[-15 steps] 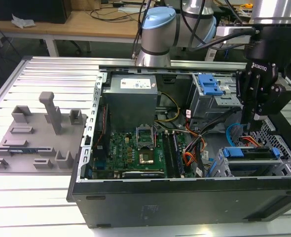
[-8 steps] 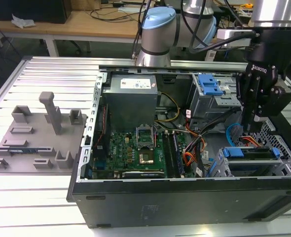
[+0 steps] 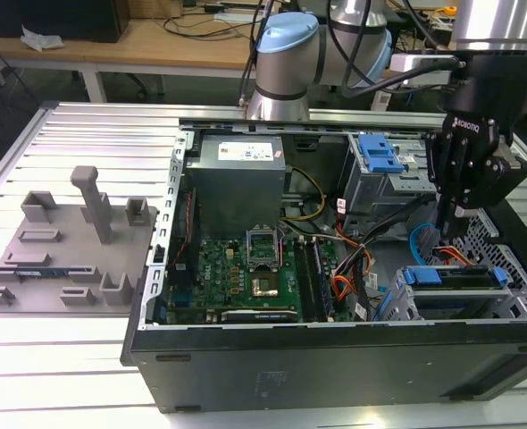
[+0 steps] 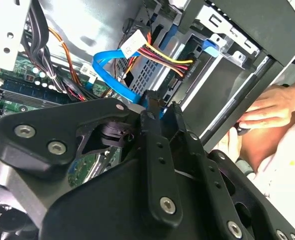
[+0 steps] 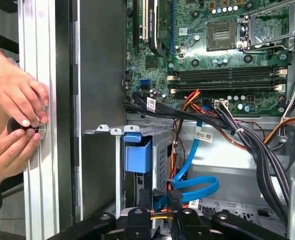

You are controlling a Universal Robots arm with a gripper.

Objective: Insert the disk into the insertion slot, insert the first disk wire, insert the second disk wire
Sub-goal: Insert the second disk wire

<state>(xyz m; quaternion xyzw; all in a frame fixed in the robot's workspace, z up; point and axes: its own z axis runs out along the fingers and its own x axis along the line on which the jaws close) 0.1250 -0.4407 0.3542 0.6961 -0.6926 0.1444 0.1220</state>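
- The gripper (image 4: 160,107), fingers nearly together, pinches the blue disk wire (image 4: 112,70) connector.
- The disk (image 3: 451,279) sits in the insertion slot (image 3: 522,268), just below the fingertips.
- Risk: a tilted connector could jam at the port.

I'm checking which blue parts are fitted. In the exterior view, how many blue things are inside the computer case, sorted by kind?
Blue latch on the upper drive cage: 1
Blue disk carrier in the lower cage: 1
Blue cable curving above that cage: 1
Total: 3
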